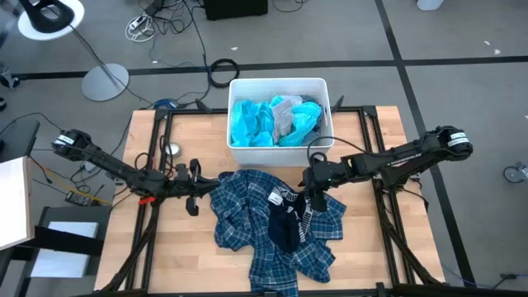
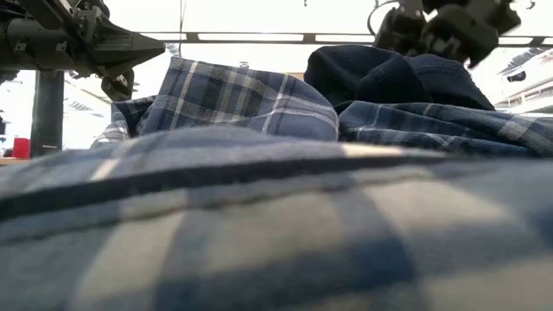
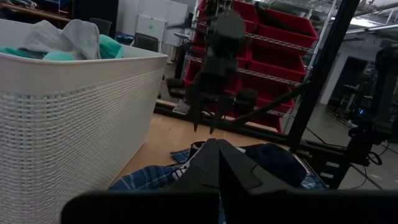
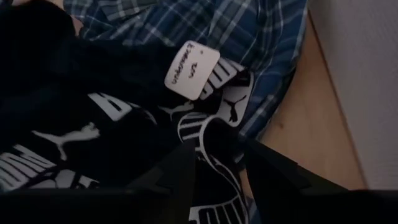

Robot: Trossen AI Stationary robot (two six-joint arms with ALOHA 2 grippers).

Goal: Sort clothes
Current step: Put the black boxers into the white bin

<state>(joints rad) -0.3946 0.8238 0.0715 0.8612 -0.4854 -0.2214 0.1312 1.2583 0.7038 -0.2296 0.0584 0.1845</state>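
Hovering with jaws spread over the dark underwear (image 4: 93, 137) atop the plaid shirts (image 1: 247, 219) mid-table, right gripper (image 1: 316, 198) looks set to pinch it, while left gripper (image 1: 192, 205), jaws pressed together, waits beside the pile.

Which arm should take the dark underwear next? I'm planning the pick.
The right. Its gripper hangs open right over the dark underwear on the plaid shirt. The left gripper is shut, at the pile's edge.
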